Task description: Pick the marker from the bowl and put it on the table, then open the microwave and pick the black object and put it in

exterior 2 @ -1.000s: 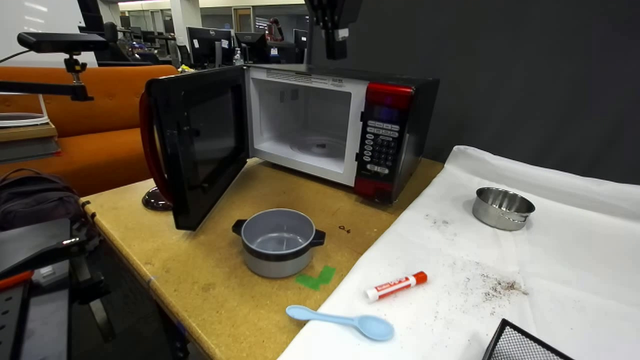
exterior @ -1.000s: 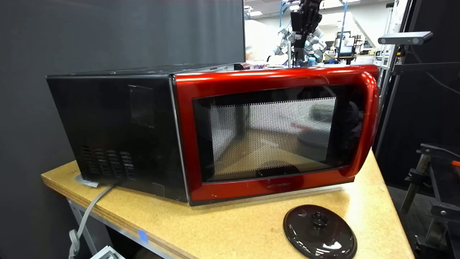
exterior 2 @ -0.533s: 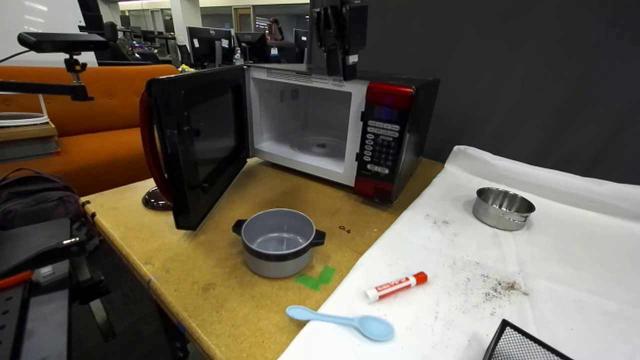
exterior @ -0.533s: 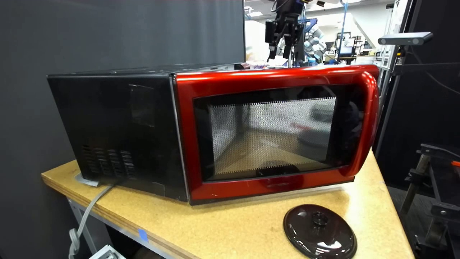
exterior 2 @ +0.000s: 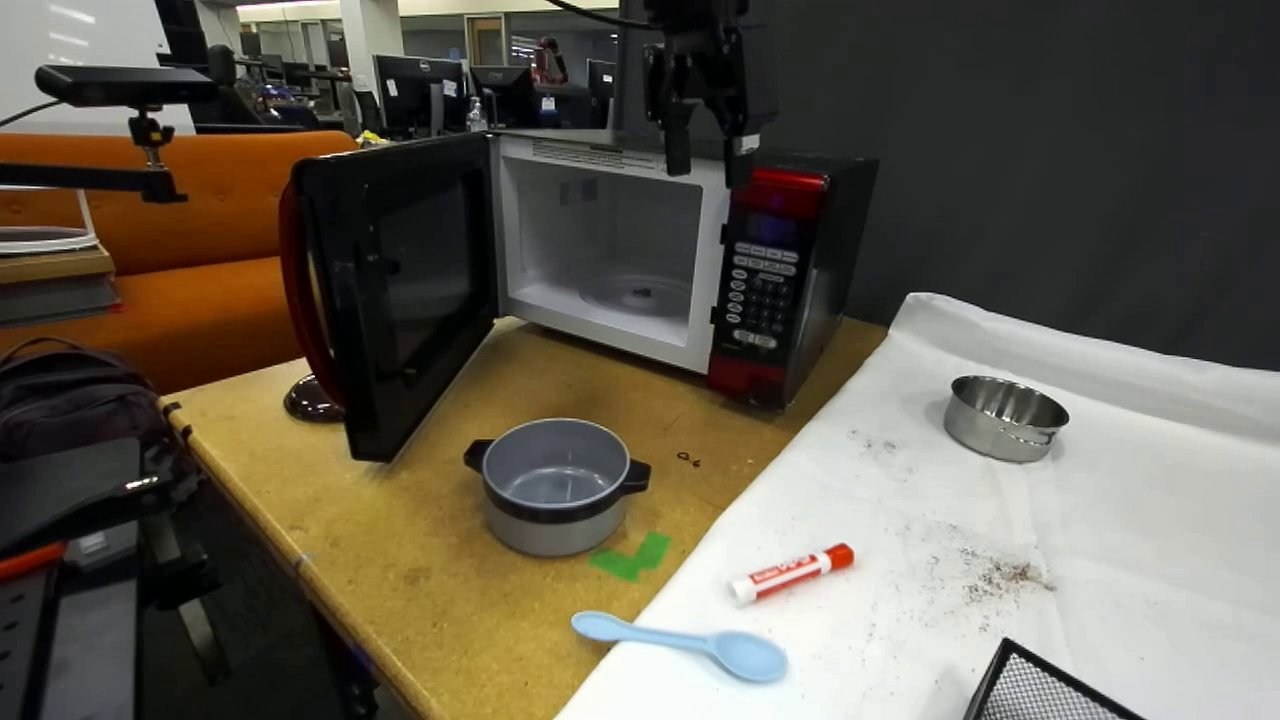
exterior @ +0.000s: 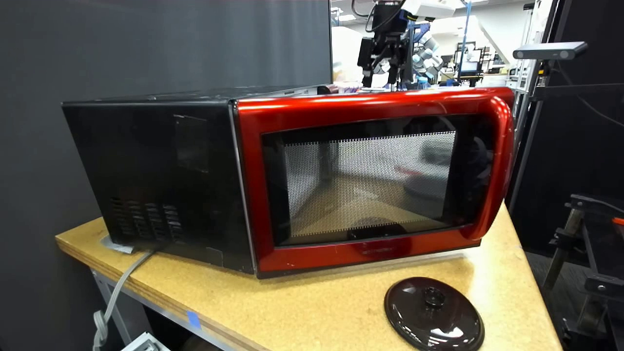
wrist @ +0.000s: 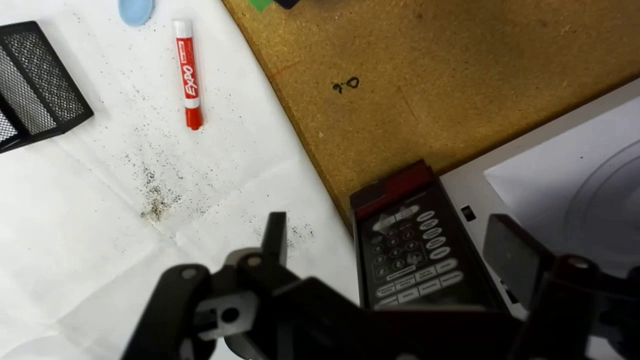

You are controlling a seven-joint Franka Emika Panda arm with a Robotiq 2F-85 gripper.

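Microwave (exterior 2: 605,240): standing open. Gripper (exterior 2: 708,158): above the microwave's control-panel end, jaws spread wide, nothing held; clearance from it cannot be judged. Marker (exterior 2: 792,574): lying on white sheet (exterior 2: 890,500), in front of the microwave. Steel bowl (exterior 2: 1005,418): upright on that sheet, off the microwave's panel side.

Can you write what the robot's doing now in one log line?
gripper: open, empty | microwave door: open | marker: on white sheet
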